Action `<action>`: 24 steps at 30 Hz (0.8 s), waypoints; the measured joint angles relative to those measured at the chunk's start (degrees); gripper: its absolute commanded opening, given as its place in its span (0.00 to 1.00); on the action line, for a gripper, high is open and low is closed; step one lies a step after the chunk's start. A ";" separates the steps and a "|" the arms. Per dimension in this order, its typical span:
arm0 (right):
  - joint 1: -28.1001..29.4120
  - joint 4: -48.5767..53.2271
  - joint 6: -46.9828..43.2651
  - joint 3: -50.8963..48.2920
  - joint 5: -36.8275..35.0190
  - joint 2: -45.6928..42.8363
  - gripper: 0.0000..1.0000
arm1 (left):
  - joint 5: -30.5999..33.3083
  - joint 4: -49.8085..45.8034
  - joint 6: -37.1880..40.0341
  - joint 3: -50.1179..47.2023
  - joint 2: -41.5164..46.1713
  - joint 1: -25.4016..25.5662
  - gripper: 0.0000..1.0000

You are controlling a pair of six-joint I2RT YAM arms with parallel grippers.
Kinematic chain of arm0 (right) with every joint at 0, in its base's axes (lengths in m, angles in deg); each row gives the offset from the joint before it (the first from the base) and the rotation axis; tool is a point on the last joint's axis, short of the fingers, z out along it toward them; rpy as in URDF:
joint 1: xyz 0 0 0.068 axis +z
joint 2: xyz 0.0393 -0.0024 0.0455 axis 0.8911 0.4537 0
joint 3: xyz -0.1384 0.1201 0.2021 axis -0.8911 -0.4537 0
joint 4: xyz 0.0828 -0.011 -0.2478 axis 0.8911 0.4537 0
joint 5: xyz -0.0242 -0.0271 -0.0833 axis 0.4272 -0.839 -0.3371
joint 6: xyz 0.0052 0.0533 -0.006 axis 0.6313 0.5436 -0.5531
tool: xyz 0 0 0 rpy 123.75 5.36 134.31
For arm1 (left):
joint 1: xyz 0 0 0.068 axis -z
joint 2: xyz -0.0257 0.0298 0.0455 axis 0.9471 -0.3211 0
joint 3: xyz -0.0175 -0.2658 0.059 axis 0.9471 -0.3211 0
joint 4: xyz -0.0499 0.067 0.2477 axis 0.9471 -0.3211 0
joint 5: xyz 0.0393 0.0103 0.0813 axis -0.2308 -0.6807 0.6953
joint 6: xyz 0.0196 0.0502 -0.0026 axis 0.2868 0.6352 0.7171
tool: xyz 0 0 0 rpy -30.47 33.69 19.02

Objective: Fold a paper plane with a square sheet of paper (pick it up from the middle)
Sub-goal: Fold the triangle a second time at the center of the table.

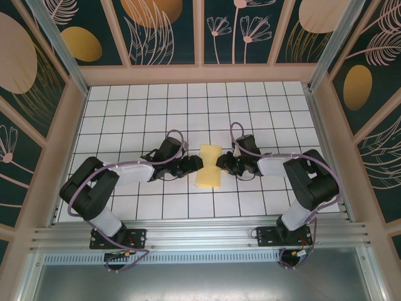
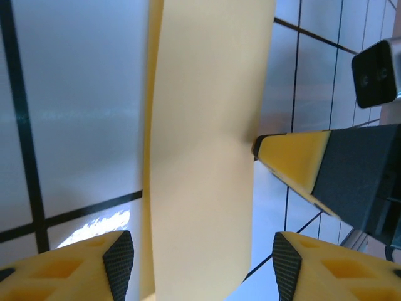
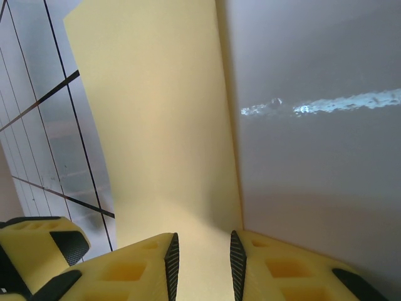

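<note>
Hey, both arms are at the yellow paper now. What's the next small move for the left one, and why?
Probably close the left gripper gently on the square sheet of paper. Its jaws stand wide on either side of the sheet without pressing it, while the right gripper sits narrow around the opposite edge. Whether the right one truly grips, I cannot tell.

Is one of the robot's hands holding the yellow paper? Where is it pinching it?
The right gripper pinches the paper at the middle of its right edge. The left gripper is open around the other side, not gripping.
</note>
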 measured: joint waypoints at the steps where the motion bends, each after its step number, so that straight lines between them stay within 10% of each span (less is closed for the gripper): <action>1: 0.00 0.00 0.00 0.00 0.00 0.00 0.32 | -0.31 0.22 -0.52 -0.66 0.04 0.00 0.62; 24: -0.04 0.00 -0.02 -0.11 0.00 -0.11 0.32 | -5.73 7.10 -5.01 -2.38 -3.82 0.22 0.59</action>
